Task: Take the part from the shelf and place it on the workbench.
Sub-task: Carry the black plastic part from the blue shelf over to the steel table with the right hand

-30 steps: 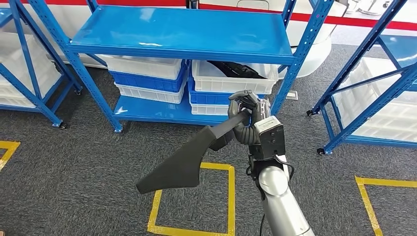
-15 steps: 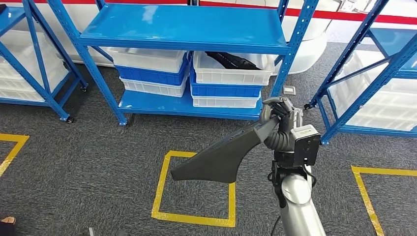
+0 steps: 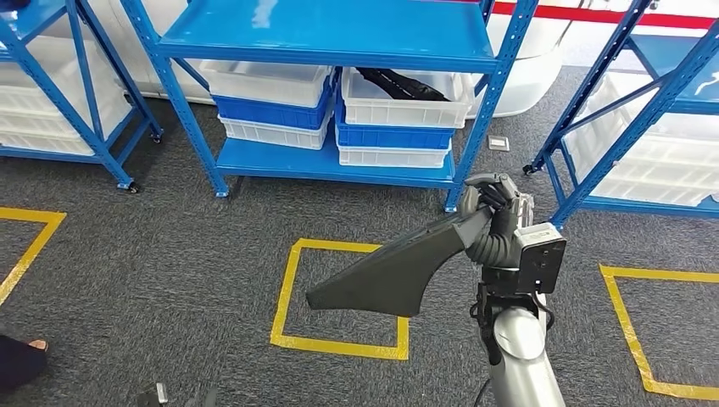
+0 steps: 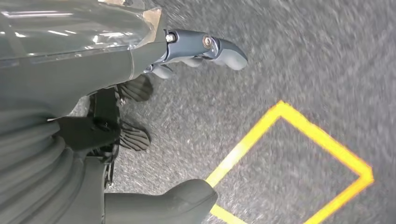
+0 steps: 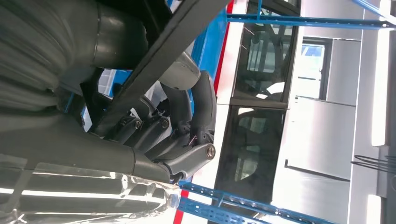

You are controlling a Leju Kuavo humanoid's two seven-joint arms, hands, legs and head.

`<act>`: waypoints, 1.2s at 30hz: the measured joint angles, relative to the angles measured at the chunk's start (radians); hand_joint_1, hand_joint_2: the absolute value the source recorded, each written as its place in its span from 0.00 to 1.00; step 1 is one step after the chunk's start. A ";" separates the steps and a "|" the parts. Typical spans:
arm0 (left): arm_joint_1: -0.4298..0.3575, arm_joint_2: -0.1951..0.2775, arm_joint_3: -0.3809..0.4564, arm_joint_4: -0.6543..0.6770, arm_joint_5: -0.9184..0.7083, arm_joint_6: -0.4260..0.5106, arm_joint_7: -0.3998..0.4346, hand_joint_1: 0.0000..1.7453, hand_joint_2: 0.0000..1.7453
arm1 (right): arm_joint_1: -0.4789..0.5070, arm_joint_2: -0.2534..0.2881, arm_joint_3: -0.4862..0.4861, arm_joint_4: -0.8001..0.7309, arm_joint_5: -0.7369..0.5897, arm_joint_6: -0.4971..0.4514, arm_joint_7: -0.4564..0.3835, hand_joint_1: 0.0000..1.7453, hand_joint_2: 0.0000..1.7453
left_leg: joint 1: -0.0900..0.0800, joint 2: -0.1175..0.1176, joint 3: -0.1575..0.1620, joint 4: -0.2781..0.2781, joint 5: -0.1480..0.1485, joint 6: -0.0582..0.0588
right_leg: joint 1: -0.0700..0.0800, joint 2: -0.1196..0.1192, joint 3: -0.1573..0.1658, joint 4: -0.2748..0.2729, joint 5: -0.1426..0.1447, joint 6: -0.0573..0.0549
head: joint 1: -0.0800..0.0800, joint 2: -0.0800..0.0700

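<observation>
Right hand [image 3: 490, 208]: gripping black part's [image 3: 394, 271] narrow end, wide edge overhanging yellow floor square [image 3: 292, 288].
Left hand [image 4: 187, 56]: hanging open, holding nothing.

The part [image 3: 398, 271] is a matte black, flat, wedge-shaped piece: narrow at one end, flaring out to a broad end with a curved notch on its lower edge. I hold it by the narrow end in my right robot hand [image 3: 490, 212], fingers wrapped around it. It hangs in the air above the grey carpet, tilted, with its broad end lower and pointing to my left, over a yellow taped square [image 3: 339, 297] on the floor. The blue shelf [image 3: 331, 161] stands beyond it, apart from it.
</observation>
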 joint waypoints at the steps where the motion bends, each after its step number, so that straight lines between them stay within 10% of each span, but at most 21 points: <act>1: 0.000 0.000 0.000 0.000 0.000 0.002 0.000 0.00 1.00 | 0.004 -0.001 -0.002 0.000 -0.001 0.000 0.000 1.00 1.00 | 0.000 0.003 -0.013 -0.005 0.013 0.012 | -0.001 0.001 -0.014 0.020 -0.024 -0.001 | 0.002 0.000; 4: 0.000 0.000 0.000 -0.001 0.000 0.008 -0.001 0.00 1.00 | 0.010 -0.002 -0.009 0.000 -0.005 0.000 -0.001 1.00 1.00 | -0.001 0.006 -0.060 -0.009 0.055 0.027 | -0.003 0.005 -0.067 0.177 -0.152 -0.012 | 0.008 0.000; 7: 0.002 -0.001 0.000 -0.001 0.000 0.011 -0.001 0.00 1.00 | 0.017 -0.004 -0.015 0.000 -0.006 0.001 -0.001 1.00 1.00 | -0.003 0.008 -0.111 -0.006 0.098 0.023 | -0.003 0.007 -0.062 0.298 -0.144 0.014 | 0.010 0.000; 9: 0.004 -0.001 0.000 -0.001 0.000 0.011 0.000 0.00 1.00 | 0.020 -0.004 -0.018 0.001 -0.006 0.001 -0.001 1.00 1.00 | -0.003 0.009 -0.140 -0.005 0.123 0.016 | -0.003 0.007 0.023 0.215 -0.108 0.021 | 0.010 0.000; 11: 0.004 -0.001 -0.001 -0.001 0.000 0.012 0.000 0.00 1.00 | 0.020 -0.004 -0.019 0.000 -0.006 0.001 -0.002 1.00 1.00 | -0.005 0.009 -0.154 -0.004 0.141 0.006 | 0.003 0.007 0.132 0.065 -0.132 0.006 | 0.008 0.000; 14: 0.005 0.000 -0.001 -0.001 0.000 0.014 0.000 0.00 1.00 | 0.024 -0.005 -0.021 -0.002 -0.006 0.001 -0.004 1.00 1.00 | -0.005 0.010 -0.159 -0.007 0.166 -0.011 | 0.009 0.009 0.175 -0.028 -0.161 -0.021 | 0.003 0.000; 18: 0.009 0.002 -0.001 -0.001 0.000 0.016 0.001 0.00 1.00 | 0.027 -0.005 -0.022 -0.002 -0.006 0.001 -0.004 1.00 1.00 | 0.005 0.006 -0.203 0.108 0.062 -0.029 | 0.000 0.005 0.162 -0.027 -0.131 -0.055 | 0.000 0.000; 21: 0.009 0.002 -0.001 -0.001 0.000 0.017 0.001 0.00 1.00 | 0.033 -0.005 -0.022 -0.002 -0.006 0.001 -0.004 1.00 1.00 | 0.005 0.004 -0.245 0.265 -0.015 -0.035 | 0.003 0.005 0.140 -0.025 -0.113 -0.058 | 0.000 0.000; 27: 0.008 0.006 -0.001 -0.001 0.000 0.018 0.001 0.00 1.00 | 0.035 -0.005 -0.021 -0.002 -0.006 0.001 -0.005 1.00 1.00 | -0.002 0.001 -0.058 0.015 0.059 -0.016 | 0.009 0.005 0.121 -0.017 -0.104 -0.044 | 0.001 0.000; 36: 0.007 0.005 -0.001 -0.001 0.001 0.017 0.000 0.00 1.00 | 0.031 -0.007 -0.021 -0.002 -0.002 0.001 -0.007 1.00 1.00 | -0.021 0.000 -0.072 -0.005 0.076 0.002 | 0.014 0.006 0.105 -0.026 -0.087 -0.021 | 0.006 0.000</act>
